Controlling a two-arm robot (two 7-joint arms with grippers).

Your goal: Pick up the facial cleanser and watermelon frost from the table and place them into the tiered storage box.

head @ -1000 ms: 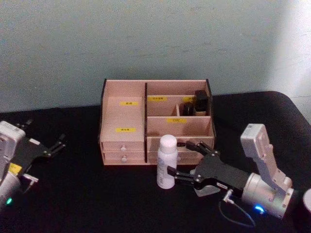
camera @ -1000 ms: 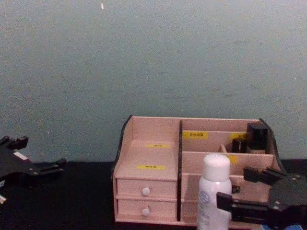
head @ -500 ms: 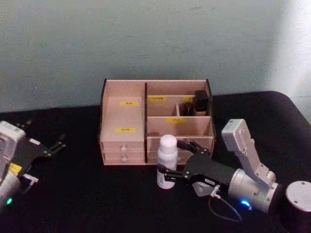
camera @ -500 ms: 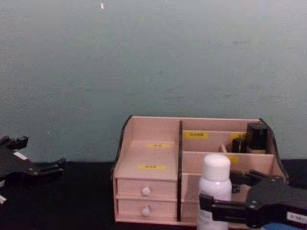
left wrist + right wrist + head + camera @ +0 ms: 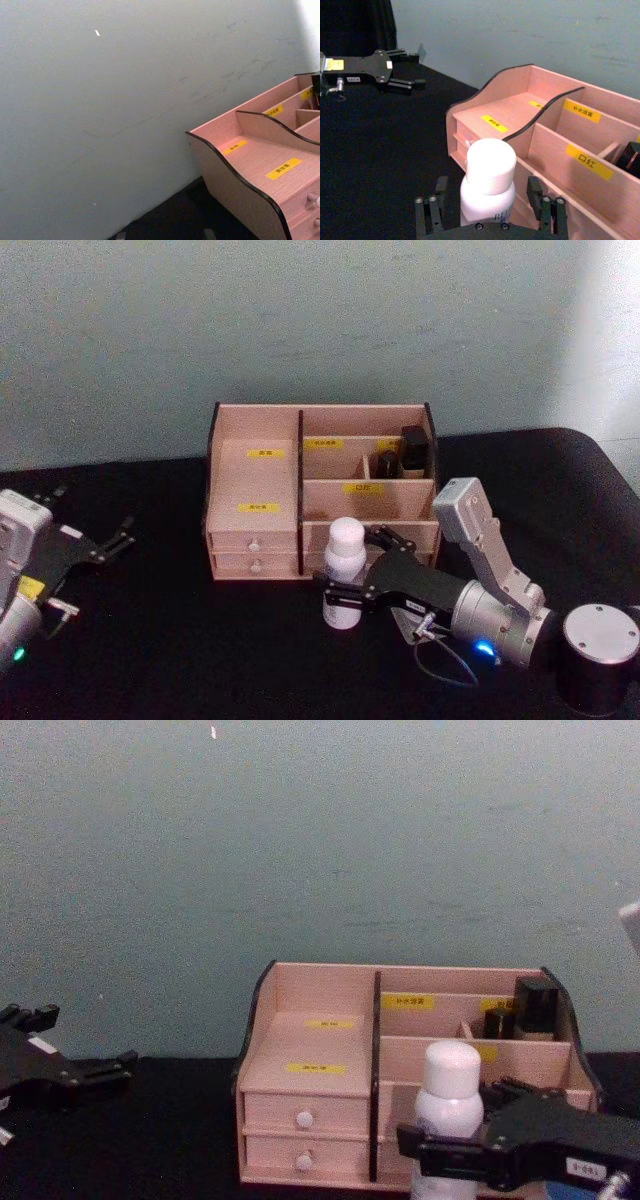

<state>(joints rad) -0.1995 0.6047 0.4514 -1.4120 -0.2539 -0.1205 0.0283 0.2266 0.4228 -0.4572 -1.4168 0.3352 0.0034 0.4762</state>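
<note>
The facial cleanser point(image 5: 344, 570), a tall white bottle with a rounded cap, stands upright on the black table just in front of the tiered storage box point(image 5: 255, 480). My right gripper point(image 5: 346, 560) is open and straddles the bottle. In the right wrist view one finger stands clear on each side of the facial cleanser point(image 5: 487, 185). The watermelon frost point(image 5: 597, 655), a small pale item with blue on it, lies on the table beneath the right gripper. My left gripper point(image 5: 97, 506) rests open at the far left.
Small dark bottles point(image 5: 413, 450) stand in the box's back right compartment. The box's white-knobbed drawers point(image 5: 300, 1120) face me. A blue-grey wall rises right behind the box. Bare black table lies between the left gripper and the box.
The right arm has slid left, bringing its open fingers from beside the bottle to either side of it. The right arm's round-capped joint has come into view at the lower right. The left arm stayed still.
</note>
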